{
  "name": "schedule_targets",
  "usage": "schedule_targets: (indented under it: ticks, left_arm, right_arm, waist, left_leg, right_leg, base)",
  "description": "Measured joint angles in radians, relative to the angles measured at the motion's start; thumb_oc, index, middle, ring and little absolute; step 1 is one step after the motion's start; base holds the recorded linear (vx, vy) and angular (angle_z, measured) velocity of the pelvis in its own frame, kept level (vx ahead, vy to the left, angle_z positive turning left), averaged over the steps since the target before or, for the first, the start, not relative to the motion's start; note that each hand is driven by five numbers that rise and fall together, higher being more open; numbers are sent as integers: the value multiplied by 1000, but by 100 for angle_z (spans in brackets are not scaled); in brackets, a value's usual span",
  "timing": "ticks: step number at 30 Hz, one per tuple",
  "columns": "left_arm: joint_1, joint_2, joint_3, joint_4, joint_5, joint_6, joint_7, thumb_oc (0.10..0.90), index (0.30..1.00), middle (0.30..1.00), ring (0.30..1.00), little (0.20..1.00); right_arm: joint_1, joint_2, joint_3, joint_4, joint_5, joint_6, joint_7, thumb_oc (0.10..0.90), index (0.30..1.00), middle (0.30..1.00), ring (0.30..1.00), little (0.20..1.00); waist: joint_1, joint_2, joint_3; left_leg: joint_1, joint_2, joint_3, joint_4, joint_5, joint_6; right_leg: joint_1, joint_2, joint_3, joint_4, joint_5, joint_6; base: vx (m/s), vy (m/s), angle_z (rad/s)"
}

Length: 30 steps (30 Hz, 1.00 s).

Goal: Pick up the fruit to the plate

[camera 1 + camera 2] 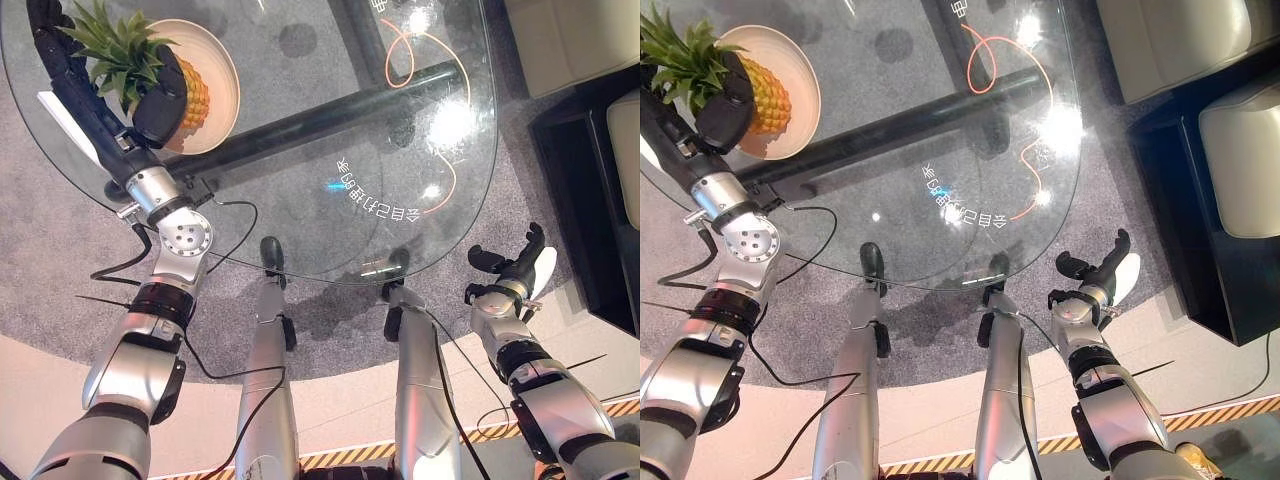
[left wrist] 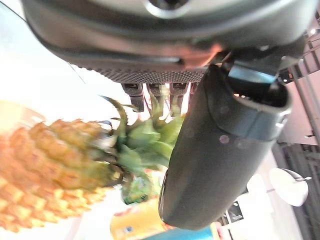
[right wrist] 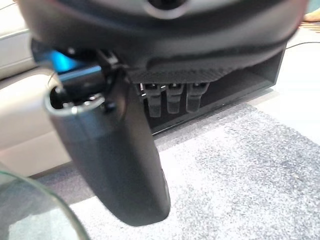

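On the far left of the round glass surface [image 1: 300, 190], a pineapple [image 1: 190, 100] stands upright on a cream plate [image 1: 222, 70], its green leafy crown [image 1: 118, 45] pointing up. The left hand [image 1: 160, 95] reaches over the plate and its dark fingers are spread open beside the pineapple's crown, so the fruit is not gripped while it rests on the plate. From the left wrist view, the thumb [image 2: 220, 150] stands beside the green leaves [image 2: 145, 145] and the scaly orange-yellow body [image 2: 55, 170] runs off to one side, with the fingertips [image 2: 160, 90] just past the crown.

Near the right edge of the glass, the right hand [image 1: 515, 270] hangs off the surface, above the grey carpet [image 1: 50, 230], well apart from the plate. Its fingers are loosely spread and relaxed, clasping nothing; the right wrist view shows the thumb [image 3: 120, 165] and the short row of fingers [image 3: 172, 97] over the carpet [image 3: 240, 180], with a dark low cabinet [image 3: 250, 80] beyond.

Under the glass, a black tubular frame [image 1: 320, 115] crosses the carpet. Orange curved lines and pale lettering [image 1: 375, 200] show on the glass. A pale sofa [image 1: 1170, 40] and a dark side unit [image 1: 1210, 200] stand to the right.
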<state>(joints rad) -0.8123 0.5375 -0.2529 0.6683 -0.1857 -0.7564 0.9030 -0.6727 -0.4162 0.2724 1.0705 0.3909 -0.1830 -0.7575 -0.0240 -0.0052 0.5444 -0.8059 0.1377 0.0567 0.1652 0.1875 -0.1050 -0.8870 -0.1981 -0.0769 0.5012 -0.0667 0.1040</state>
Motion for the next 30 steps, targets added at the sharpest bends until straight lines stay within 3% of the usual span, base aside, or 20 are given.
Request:
schedule_targets:
  ticks: [12,17,23,25,27,30]
  left_arm:
    - [35,-9,44,-133,19,-17,-33,800,900,900,900,900]
    - [49,-9,45,-181,-61,-10,-161,800,900,900,900,900]
    - [233,-8,127,-198,-291,105,-357,800,900,900,900,900]
    - [336,-10,174,-195,-369,163,-412,800,900,900,900,900]
    - [421,-15,205,-168,-396,205,-447,800,900,900,900,900]
    - [534,-21,257,-92,-419,293,-507,800,900,900,900,900]
  right_arm:
    - [22,24,-31,2,0,0,-9,800,900,900,900,900]
    - [53,26,-41,13,0,0,-9,800,900,900,900,900]
    - [209,34,-112,12,-12,1,29,800,900,900,900,900]
    - [295,29,-160,17,-30,1,84,800,900,900,900,900]
    - [405,25,-200,28,-41,0,136,800,900,900,900,900]
    - [515,30,-220,80,-61,9,215,800,900,900,900,900]
  waist:
    - [29,4,0]
    - [37,15,0]
    - [20,30,-1]
    - [17,36,-4]
    - [17,43,-36]
    - [22,43,-135]
  left_leg:
    - [84,-14,-3,-10,-1,1]
    - [151,-14,-8,-22,-1,1]
    - [414,-13,11,-116,-7,8]
    - [545,-15,22,-169,-10,14]
    - [649,-19,24,-213,-29,18]
    - [704,-33,33,-250,-29,23]
  right_leg:
    - [86,-15,-4,-2,-8,8]
    - [162,-15,-13,-20,-8,9]
    - [449,-11,-30,-168,14,29]
    - [599,-8,-32,-273,41,44]
    - [738,-9,-54,-391,63,58]
    - [832,-14,-63,-500,110,64]
  base:
    - [-31,-9,3]
    - [-1,-5,1]
    - [75,34,-3]
    - [204,38,-10]
    - [182,21,7]
    - [232,-4,1]
